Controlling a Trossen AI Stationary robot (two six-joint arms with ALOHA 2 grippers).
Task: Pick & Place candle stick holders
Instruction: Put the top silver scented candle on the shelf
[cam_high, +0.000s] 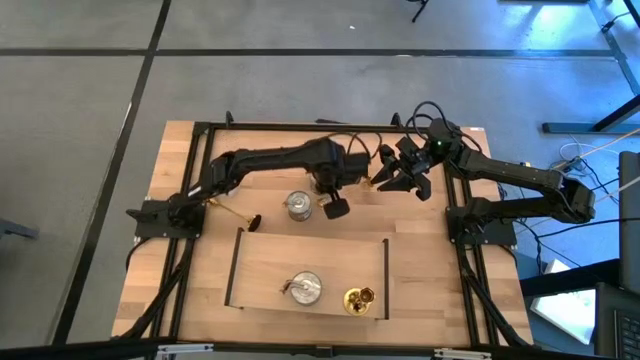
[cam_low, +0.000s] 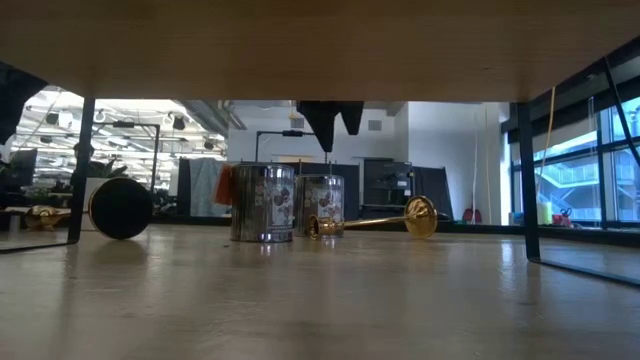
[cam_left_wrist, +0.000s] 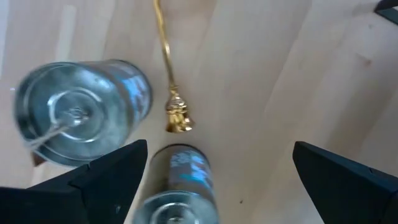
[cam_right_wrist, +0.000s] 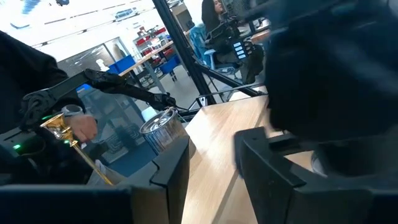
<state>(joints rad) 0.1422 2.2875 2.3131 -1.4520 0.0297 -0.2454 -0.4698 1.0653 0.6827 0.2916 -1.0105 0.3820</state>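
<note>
My left gripper (cam_high: 332, 198) hangs open, fingers pointing down, above two squat silver holders (cam_left_wrist: 74, 112) (cam_left_wrist: 180, 186) that stand upright; in the left wrist view (cam_left_wrist: 217, 158) one sits beside a finger. One of them shows clearly in the high view (cam_high: 297, 205). A gold holder (cam_left_wrist: 176, 115) lies on its side next to them, its round base (cam_low: 420, 215) toward my right gripper (cam_high: 403, 180). That gripper is mostly closed above the table's far right (cam_right_wrist: 211, 165). Another gold holder (cam_high: 235, 213) lies on its side at the left.
A black-edged frame (cam_high: 386, 275) at the near middle holds one silver holder (cam_high: 303, 288) and one upright gold holder (cam_high: 358, 298). The dark underside of the left gold holder's base (cam_low: 120, 207) faces the near edge. Black rails (cam_high: 300, 127) border the table.
</note>
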